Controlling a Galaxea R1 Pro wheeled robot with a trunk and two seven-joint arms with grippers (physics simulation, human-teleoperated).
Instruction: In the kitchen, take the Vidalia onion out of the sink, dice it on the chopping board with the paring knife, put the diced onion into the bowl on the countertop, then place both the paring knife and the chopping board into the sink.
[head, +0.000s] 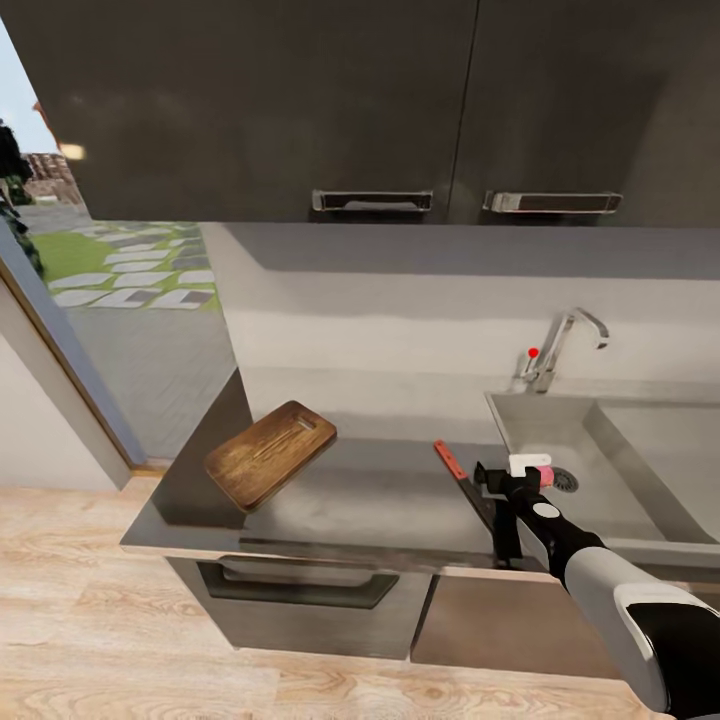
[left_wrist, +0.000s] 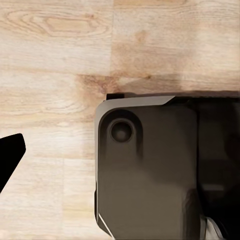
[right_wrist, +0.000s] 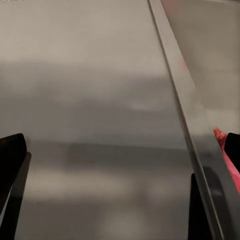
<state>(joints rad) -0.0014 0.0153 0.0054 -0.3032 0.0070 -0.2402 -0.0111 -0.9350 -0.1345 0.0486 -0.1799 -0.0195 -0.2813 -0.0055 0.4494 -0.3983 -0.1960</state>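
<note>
**Right pincer over the sink edge, onion partly hidden behind it**

The Vidalia onion (head: 545, 474) is hard to make out: in the head view just a small pinkish patch shows, tucked behind the white block on the right arm's wrist, close to the round drain (head: 565, 481) inside the sink (head: 640, 490). In the right wrist view a reddish sliver (right_wrist: 223, 150) shows beyond the sink's rim, beside one dark fingertip; whether it is the onion cannot be told. The far right of the sink is cut off by the frame.

The right pincer (head: 490, 480) hangs over the surface (head: 380, 495) beside the sink's left rim. In its wrist view the two dark fingers (right_wrist: 11, 160) stand far apart at opposite edges with bare grey steel between them, so the pincer is wide and holds nothing.

The paring knife (head: 462, 477) lies on the surface just left of the pincer; its red-orange handle is plain, the blade dark and partly covered by the arm.

The chopping board (head: 270, 453), dark brown wood with rounded corners, sits well to the left, wholly on the surface and looking tilted.

Of the left pincer, one dark fingertip (left_wrist: 10, 157) shows over the wooden floor (left_wrist: 55, 60) beside the robot's dark base (left_wrist: 150, 175); its spread cannot be told.

The tap (head: 560, 345) with its red knob stands behind the sink.
</note>
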